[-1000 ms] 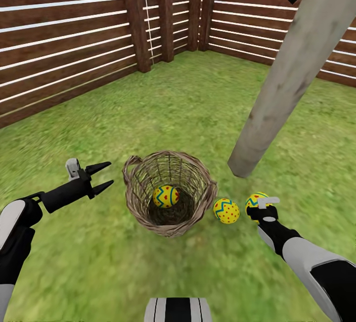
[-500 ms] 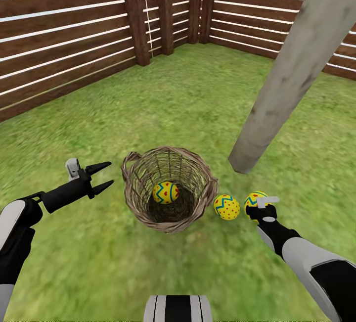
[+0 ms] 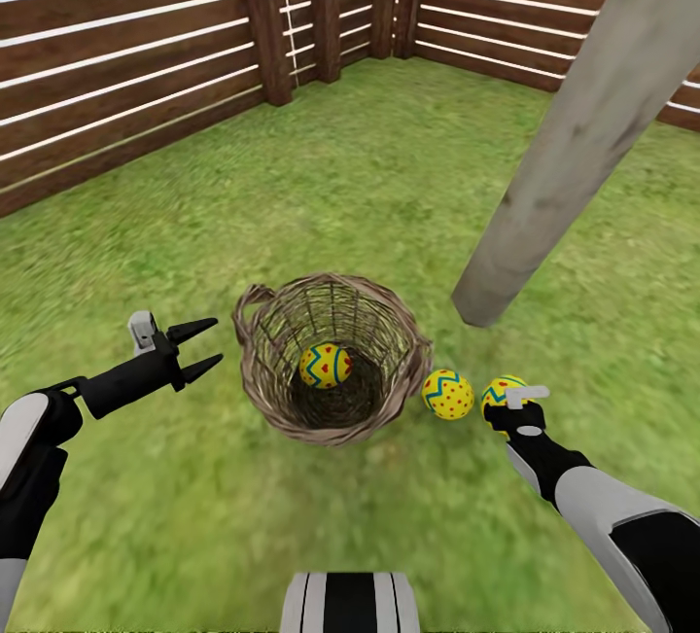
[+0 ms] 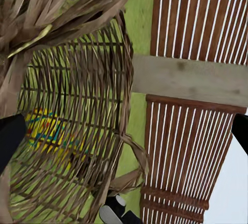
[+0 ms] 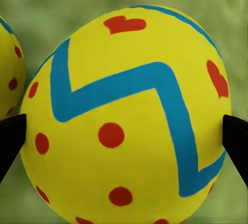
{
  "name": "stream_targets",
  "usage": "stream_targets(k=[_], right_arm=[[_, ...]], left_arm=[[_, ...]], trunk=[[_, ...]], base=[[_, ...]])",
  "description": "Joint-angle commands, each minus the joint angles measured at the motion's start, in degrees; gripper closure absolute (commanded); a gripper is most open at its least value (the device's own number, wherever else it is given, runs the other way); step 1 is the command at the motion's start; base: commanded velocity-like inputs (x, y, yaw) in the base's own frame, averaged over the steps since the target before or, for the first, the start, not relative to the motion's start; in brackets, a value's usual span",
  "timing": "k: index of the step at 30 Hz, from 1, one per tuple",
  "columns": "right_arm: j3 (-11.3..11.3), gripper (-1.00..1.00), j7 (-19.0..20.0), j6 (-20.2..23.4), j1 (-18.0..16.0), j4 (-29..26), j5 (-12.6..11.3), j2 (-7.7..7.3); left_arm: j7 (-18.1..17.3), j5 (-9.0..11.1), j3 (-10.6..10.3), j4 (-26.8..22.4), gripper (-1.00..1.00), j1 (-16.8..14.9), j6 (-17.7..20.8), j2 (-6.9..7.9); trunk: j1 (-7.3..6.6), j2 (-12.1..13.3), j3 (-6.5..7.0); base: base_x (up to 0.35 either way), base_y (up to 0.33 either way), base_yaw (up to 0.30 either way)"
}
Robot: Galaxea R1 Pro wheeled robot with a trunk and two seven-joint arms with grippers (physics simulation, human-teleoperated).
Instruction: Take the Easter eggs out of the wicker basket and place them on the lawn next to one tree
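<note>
Yellow shells with blue zigzags tell me where things stand: two Easter eggs are out on the lawn (image 3: 321, 176) and one is left in the wicker basket (image 3: 335, 424).

The egg in the basket (image 3: 326, 365) lies at the bottom, seen through the open top in my head view and as a yellow and blue blur behind the woven wall (image 4: 77, 105) in my left wrist view. The first egg on the grass (image 3: 446, 394) rests just beside the basket's rim, on the side toward the tree trunk (image 3: 574, 137). The second egg (image 3: 502, 394) lies right next to it, and my right gripper (image 3: 523, 407) is at that egg. In the right wrist view this egg (image 5: 124, 115) sits between my two dark fingertips (image 5: 10, 144), which touch or nearly touch its sides; I cannot tell whether I am gripping it or letting go.

My left gripper (image 3: 199, 348) hovers beside the basket with its fingers spread and nothing in them, pointing toward the weave.

Both freed eggs lie near the foot of the pale trunk, so I judge them close enough to count as next to that tree, though a little apart from its base. What remains, as I see it, is lifting the last egg out and setting it by the same trunk. My empty left gripper looks the better placed for that reach.
</note>
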Motion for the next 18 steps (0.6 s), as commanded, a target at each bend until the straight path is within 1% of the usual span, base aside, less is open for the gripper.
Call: stream_targets(k=[1, 9, 14, 18], right_arm=[[0.5, 1.00, -0.2, -0.2, 0.0, 0.0, -0.6, -0.02], [0.4, 1.00, -0.3, -0.1, 0.0, 0.0, -0.7, -0.02], [0.3, 1.00, -0.4, -0.2, 0.0, 0.0, -0.8, -0.02], [0.3, 1.00, -0.5, -0.2, 0.0, 0.0, -0.8, -0.08]], left_arm=[[0.5, 0.6, 0.1, 0.0, -1.00, 0.0, 0.2, 0.00], [0.5, 0.6, 0.1, 0.0, -1.00, 0.0, 0.3, 0.09], [0.5, 0.6, 0.1, 0.1, -1.00, 0.0, 0.2, 0.07], [0.5, 0.5, 0.1, 0.8, -1.00, 0.0, 0.0, 0.09]], trunk=[[0.01, 0.0, -0.26], [0.22, -0.1, -2.03], [0.22, -0.1, -2.03], [0.22, -0.1, -2.03]], base=[[0.000, 0.000, 0.000], [0.000, 0.000, 0.000], [0.000, 0.000, 0.000], [0.250, -0.056, 0.000]])
